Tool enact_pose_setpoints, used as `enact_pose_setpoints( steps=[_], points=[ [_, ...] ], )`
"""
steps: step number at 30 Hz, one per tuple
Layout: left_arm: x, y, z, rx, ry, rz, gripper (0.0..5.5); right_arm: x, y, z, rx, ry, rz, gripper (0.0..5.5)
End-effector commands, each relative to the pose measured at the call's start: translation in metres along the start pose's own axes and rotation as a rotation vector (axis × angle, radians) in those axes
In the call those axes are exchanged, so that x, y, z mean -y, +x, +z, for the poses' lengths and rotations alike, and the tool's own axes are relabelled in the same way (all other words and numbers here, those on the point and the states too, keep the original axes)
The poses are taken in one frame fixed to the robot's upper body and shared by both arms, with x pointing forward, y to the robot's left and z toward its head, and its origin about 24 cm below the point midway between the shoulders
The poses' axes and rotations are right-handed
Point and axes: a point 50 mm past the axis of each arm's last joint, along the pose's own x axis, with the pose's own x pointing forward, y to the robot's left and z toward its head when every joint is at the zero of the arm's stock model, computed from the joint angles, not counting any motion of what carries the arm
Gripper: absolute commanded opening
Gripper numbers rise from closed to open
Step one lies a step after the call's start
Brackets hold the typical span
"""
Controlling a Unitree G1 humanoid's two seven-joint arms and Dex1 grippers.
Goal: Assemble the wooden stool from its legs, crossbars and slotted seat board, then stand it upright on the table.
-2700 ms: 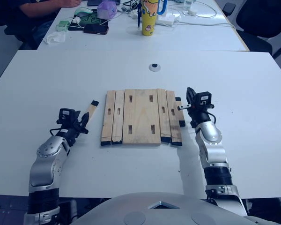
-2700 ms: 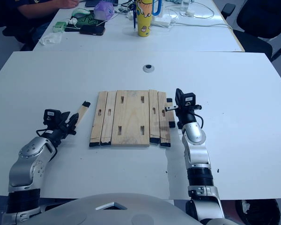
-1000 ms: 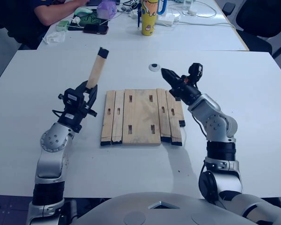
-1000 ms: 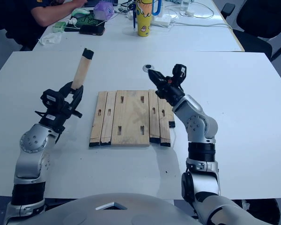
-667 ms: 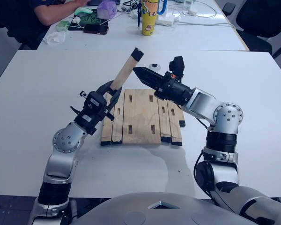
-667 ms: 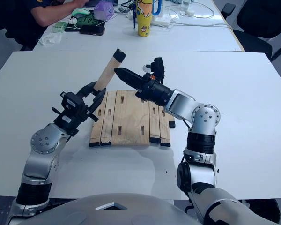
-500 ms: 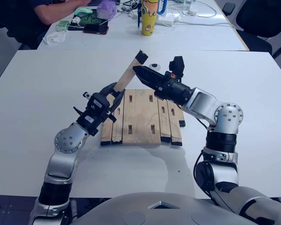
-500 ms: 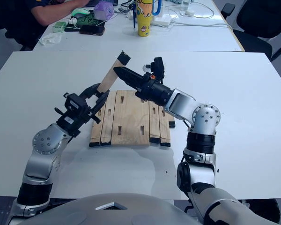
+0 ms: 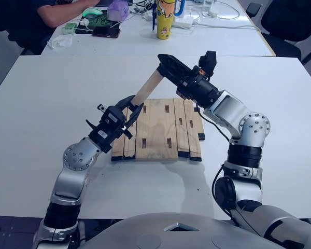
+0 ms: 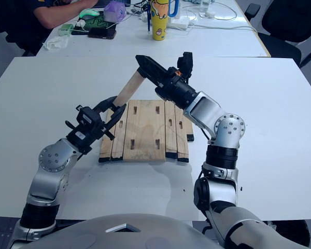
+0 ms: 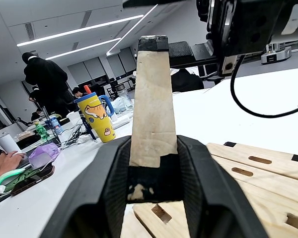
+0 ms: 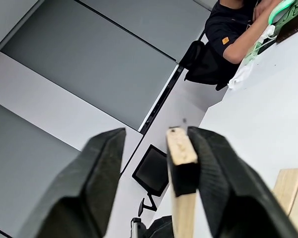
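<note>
The white table (image 9: 41, 93) lies bare from its left edge inward, a wide open stretch on that side. The left gripper (image 9: 129, 107) hangs over the far left part of the laid-out wood. Its two fingers are clamped on the lower end of one wooden stool leg (image 9: 147, 87). This leg is off the table and tilted, rising away from the robot and to the right.

The other pieces lie flat in the middle of the table, well in from every edge:
- One slotted seat board (image 9: 156, 129) with four slots.
- Two left slats (image 9: 119, 132) side by side against its left edge, each slotted and black at the near end.
- Two right slats (image 9: 182, 127) against its right edge, of the same kind.
- One narrow strip (image 9: 199, 127) outermost on the right, with a black near end.

That makes seven wooden pieces: six lying and one held.

The right gripper (image 9: 165, 63) is above the far edge of the seat board, at the leg's black-capped top end. Its fingers stand apart. In the right wrist view the cap sits against one finger, with a clear gap to the other.

Right of the narrow strip the table is bare out to its right edge, and a bare band runs along the near edge. The far edge meets a second table (image 9: 223, 41) carrying one yellow cup (image 9: 165, 23) and one phone (image 9: 105, 32).
</note>
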Motion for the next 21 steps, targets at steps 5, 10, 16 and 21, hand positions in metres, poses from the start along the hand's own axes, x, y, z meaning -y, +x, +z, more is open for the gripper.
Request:
enact_pose_setpoints(
  steps=[5, 10, 16, 21],
  points=[
    [-0.0001, -0.0013, -0.0012, -0.013, 0.003, -0.005, 1.33, -0.0037, 0.0042, 0.0015, 0.002, -0.017, 0.0, 0.92],
    [-0.0006, -0.0017, -0.0011, -0.014, 0.001, -0.003, 1.33, -0.0028, 0.0036, 0.0019, 0.005, -0.017, -0.005, 0.57],
    [-0.0006, -0.0019, -0.0014, -0.016, -0.009, -0.007, 1.33, -0.0033, 0.0026, 0.0017, 0.006, -0.027, -0.004, 0.55],
    [-0.002, -0.0028, -0.0024, -0.024, -0.014, 0.01, 1.9, -0.0031, 0.0017, 0.0045, 0.009, -0.049, -0.011, 0.46]
  ],
)
